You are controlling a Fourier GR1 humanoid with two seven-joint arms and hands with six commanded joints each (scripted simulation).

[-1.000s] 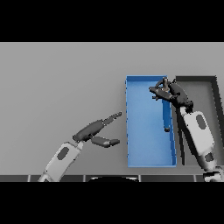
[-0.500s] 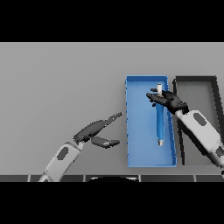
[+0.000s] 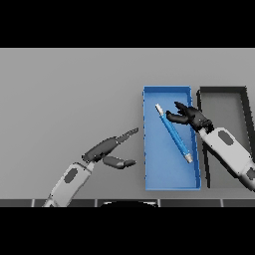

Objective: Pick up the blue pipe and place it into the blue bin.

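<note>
Since half a second ago the blue pipe [image 3: 173, 133] has dropped flat in the blue bin [image 3: 169, 182], running 11-to-5 o'clock. Your right hand [image 3: 190, 116] is loosely spread, empty; left hand [image 3: 107, 150] open, idle at 9. Placement looks done.

Grey table [image 3: 64, 89] bears a blue bin [image 3: 147, 149] beside a black bin [image 3: 203, 149]

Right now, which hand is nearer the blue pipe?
The right hand, over the blue bin just right of the blue pipe lying inside. The left hand is outside the bin, over the table to its left.
</note>
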